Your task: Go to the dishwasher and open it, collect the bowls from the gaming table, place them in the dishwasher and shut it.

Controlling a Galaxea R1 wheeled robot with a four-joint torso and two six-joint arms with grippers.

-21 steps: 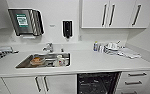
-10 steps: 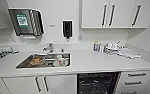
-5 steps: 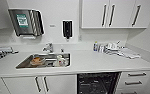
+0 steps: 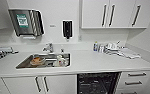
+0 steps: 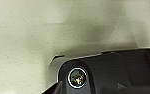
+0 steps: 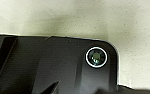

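The dishwasher (image 4: pixel 97 83) sits under the white counter, right of the sink cabinet. Its front shows as a dark opening with faint glints of racks inside. Its lower part is cut off by the edge of the head view. An orange-brown round item (image 4: pixel 37 60) lies in the sink among other dishes, and I cannot tell what it is. Both wrist views show pale speckled floor (image 5: pixel 28 37) behind the robot's own dark plate.
The white counter (image 4: pixel 91 63) runs the width of the view with a steel sink (image 4: pixel 44 60) and tap at left. Bottles and clutter (image 4: pixel 113 48) stand at the back right. White drawers (image 4: pixel 136 80) flank the dishwasher on the right, cupboard doors (image 4: pixel 41 85) on the left. Wall cabinets (image 4: pixel 111 13) hang above.
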